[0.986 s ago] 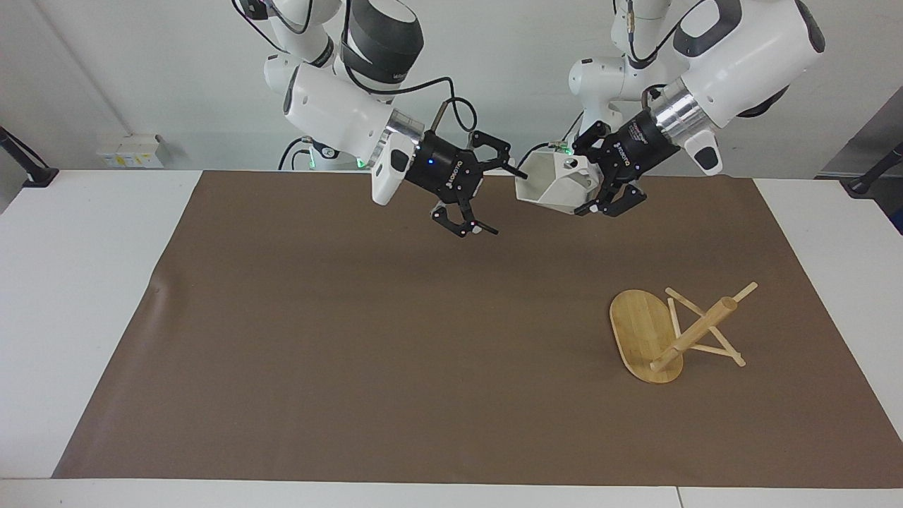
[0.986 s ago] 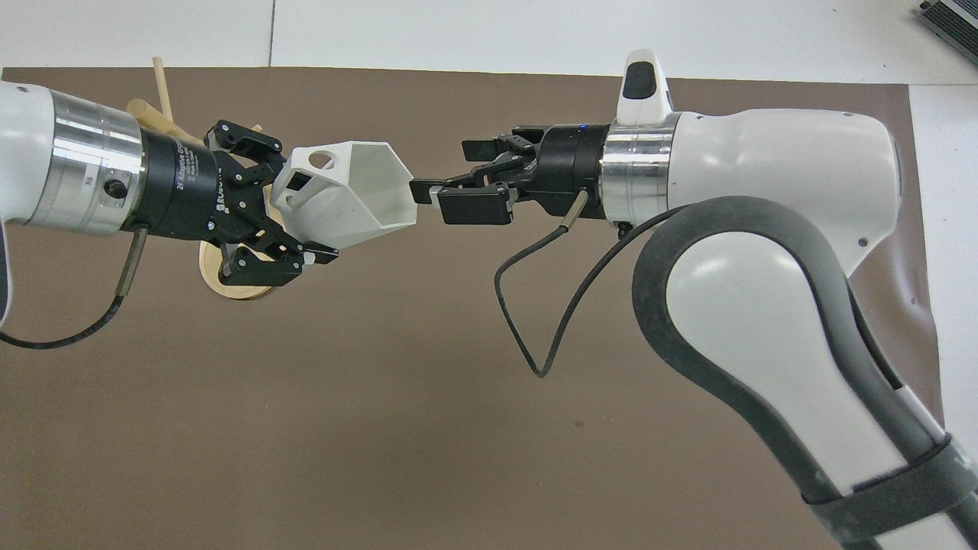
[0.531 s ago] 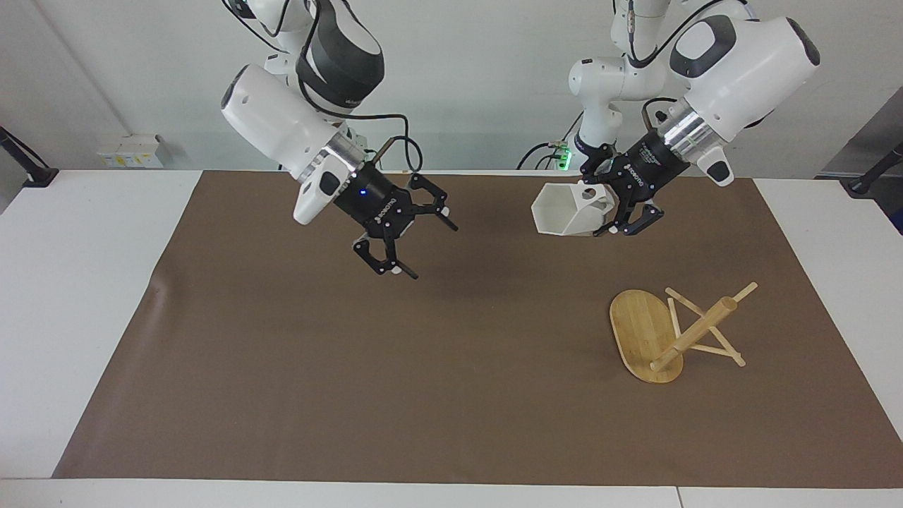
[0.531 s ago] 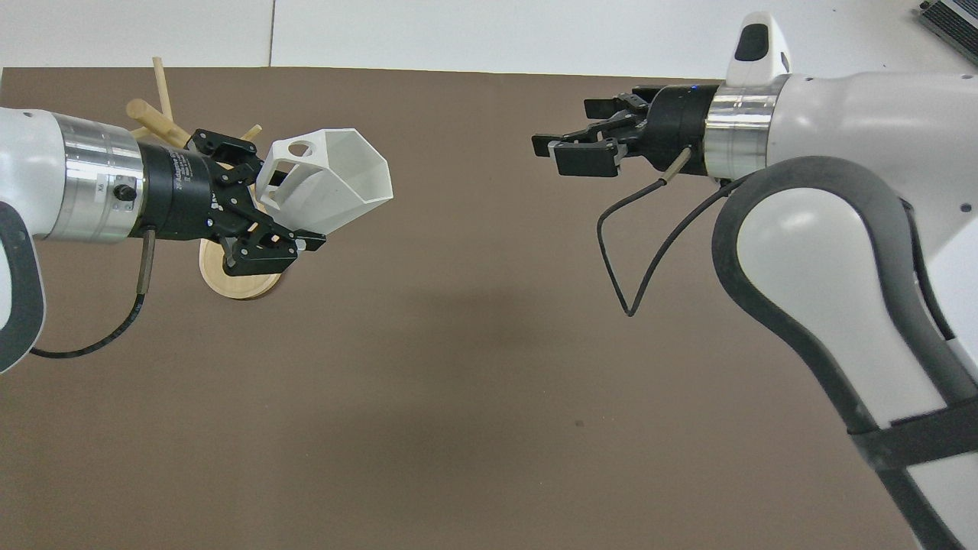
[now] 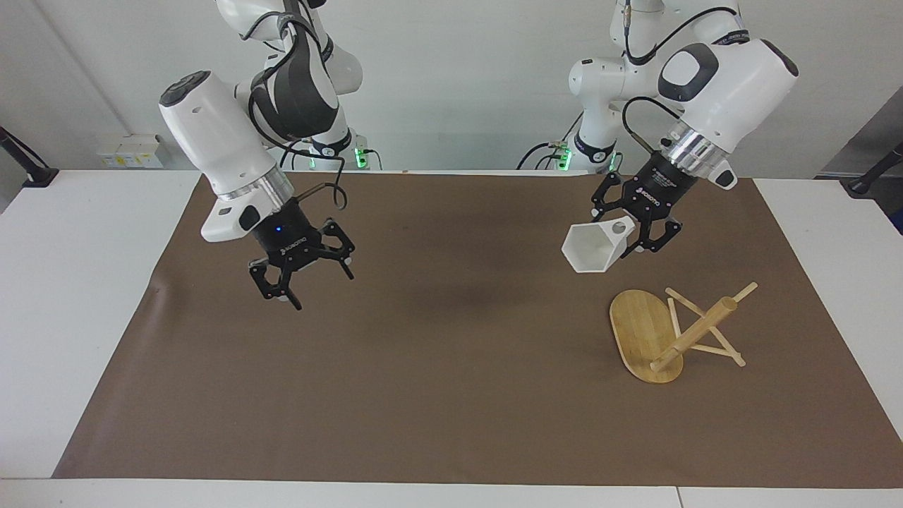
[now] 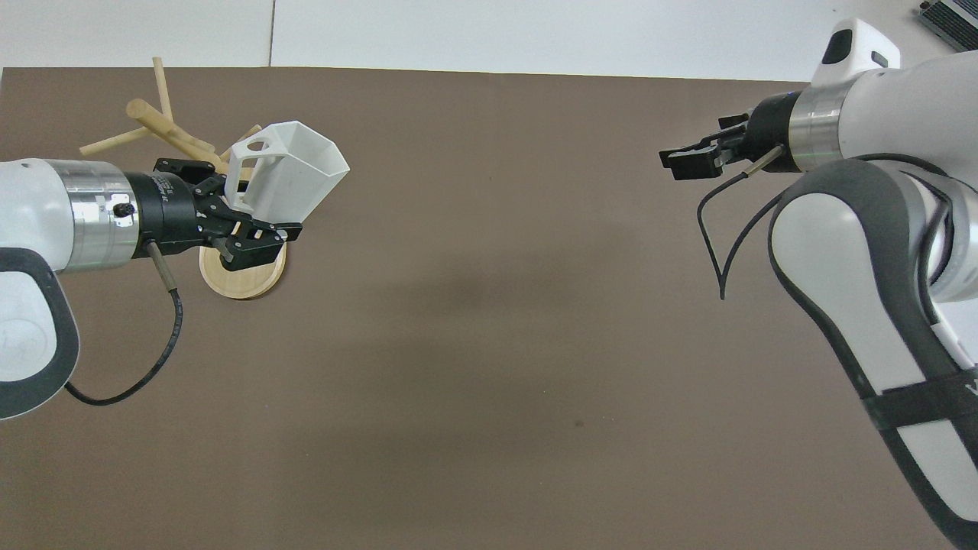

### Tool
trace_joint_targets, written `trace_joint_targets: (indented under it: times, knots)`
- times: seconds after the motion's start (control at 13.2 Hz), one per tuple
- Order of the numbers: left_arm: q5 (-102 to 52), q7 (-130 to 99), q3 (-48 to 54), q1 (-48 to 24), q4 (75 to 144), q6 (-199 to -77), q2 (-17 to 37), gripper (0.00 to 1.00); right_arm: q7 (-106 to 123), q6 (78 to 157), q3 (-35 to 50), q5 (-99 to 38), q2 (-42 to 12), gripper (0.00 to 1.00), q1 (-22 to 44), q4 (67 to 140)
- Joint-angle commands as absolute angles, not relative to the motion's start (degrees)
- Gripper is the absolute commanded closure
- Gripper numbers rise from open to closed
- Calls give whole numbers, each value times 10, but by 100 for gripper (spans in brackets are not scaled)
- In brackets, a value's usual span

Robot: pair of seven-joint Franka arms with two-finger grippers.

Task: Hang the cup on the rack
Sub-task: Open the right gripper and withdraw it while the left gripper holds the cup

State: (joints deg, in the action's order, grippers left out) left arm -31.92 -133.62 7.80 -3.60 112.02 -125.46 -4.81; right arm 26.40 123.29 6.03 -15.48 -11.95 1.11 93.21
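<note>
Left gripper (image 5: 633, 238), clenched on the handle end of the white faceted cup (image 5: 594, 248), carries it in the air with the hexagonal mouth tipped sideways and upward. In the facing view the cup hangs clear of the brown mat (image 5: 451, 395), above the part of the mat just nearer the robots than the bamboo rack (image 5: 674, 335). In the overhead view the raised cup (image 6: 289, 177) overlaps the rack's (image 6: 164, 130) base and lower pegs; no contact between them is visible. The rack stands on its oval base toward the left arm's end of the tabletop (image 5: 77, 282), central post up, thin pegs crossing through it. Right gripper (image 5: 301, 271), fingers spread and holding nothing, hangs over the mat toward the right arm's end, well apart from cup and rack; it appears again in the overhead view (image 6: 691, 156).
</note>
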Motion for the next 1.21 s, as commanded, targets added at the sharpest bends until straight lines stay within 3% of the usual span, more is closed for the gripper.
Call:
trace_joint_targets:
  times: [0.0,0.53,1.14]
  knots:
    - [-312,-1376,81,-19,1166,-1289,-80,100,187,1177,44,-105,-101,0,11,944]
    - [-312,-1421,83,-19,1230,-1401,-77,100,62,1023,3,-59,-83,0,10,915]
    - [-312,-1441,83,-29,1230,-1485,-20,100,55,948,-40,-69,-21,0,-8,913]
